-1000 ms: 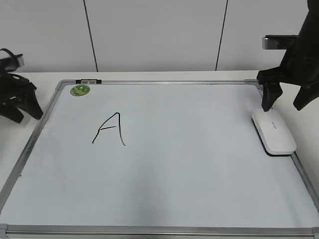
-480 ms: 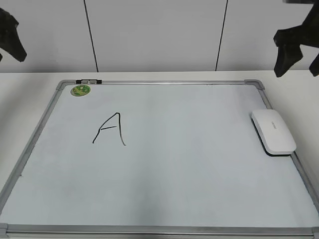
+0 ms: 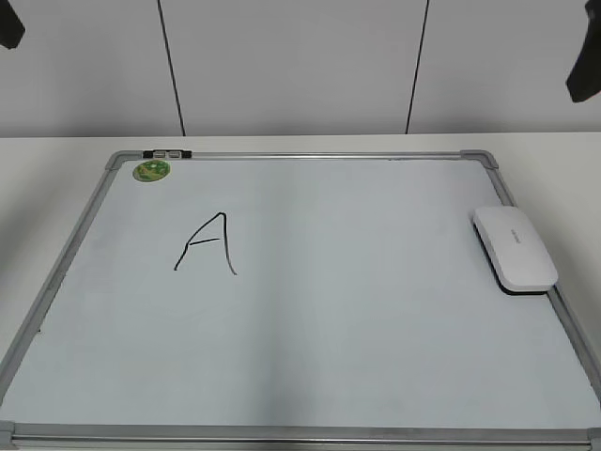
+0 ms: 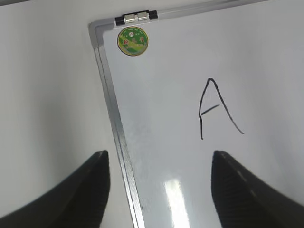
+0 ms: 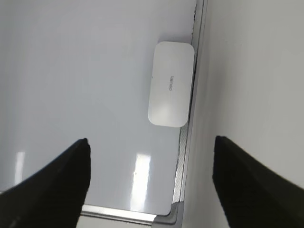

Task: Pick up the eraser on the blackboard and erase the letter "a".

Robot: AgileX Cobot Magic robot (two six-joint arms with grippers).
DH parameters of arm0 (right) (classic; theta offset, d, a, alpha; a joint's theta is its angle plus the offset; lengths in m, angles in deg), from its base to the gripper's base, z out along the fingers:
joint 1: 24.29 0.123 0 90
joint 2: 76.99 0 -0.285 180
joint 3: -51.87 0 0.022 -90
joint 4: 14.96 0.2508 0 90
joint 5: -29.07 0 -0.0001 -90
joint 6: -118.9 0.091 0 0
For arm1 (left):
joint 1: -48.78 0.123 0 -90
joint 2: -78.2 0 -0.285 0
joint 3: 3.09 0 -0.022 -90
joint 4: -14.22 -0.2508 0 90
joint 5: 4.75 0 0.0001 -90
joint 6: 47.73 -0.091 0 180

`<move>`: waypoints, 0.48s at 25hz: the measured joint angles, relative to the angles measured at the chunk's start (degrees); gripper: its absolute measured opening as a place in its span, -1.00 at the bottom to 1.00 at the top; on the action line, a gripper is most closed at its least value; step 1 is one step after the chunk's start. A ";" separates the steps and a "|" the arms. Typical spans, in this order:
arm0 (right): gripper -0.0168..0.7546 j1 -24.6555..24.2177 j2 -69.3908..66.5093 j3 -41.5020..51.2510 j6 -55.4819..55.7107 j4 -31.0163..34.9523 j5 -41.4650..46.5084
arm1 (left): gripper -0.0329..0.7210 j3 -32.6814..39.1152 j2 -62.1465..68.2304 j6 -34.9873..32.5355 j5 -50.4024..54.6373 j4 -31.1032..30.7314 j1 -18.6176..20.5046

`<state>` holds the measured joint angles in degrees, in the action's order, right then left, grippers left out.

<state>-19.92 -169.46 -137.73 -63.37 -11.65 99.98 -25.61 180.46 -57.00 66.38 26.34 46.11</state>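
Observation:
The white eraser [image 3: 515,249] lies flat on the blackboard [image 3: 357,319] against its right frame; it also shows in the right wrist view [image 5: 172,84]. No small lowercase "a" shows; the only writing is a large angular capital "A" [image 3: 207,242], also in the left wrist view [image 4: 216,109]. My right gripper [image 5: 151,142] is open and empty, high above the board's corner near the eraser. My left gripper [image 4: 159,156] is open and empty, high above the board's left frame [image 4: 114,123]. In the exterior view only dark tips of the arms show at the top corners.
A round green sticker [image 3: 150,170] sits at the board's far left corner beside a small clip [image 3: 167,152]. The board rests on a white table [image 3: 56,155] in front of a white panelled wall.
Both arms have risen almost out of the exterior view. The right gripper lifted away from the eraser, which stays where it lay.

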 joint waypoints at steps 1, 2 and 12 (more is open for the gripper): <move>0.58 0.00 1.83 1.49 -0.14 0.00 0.13 | 0.40 1.76 -2.04 0.04 0.00 0.00 -0.29; 0.58 0.00 3.68 3.04 -0.29 0.00 0.22 | 0.40 3.42 -4.10 0.04 0.11 -0.04 -0.42; 0.58 0.00 17.97 13.74 -0.59 -0.21 0.57 | 0.40 25.59 -23.65 0.04 0.42 -0.26 -0.78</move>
<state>-19.92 -151.49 -123.99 -63.97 -11.87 100.55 -0.03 156.81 -56.96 66.80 26.09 45.33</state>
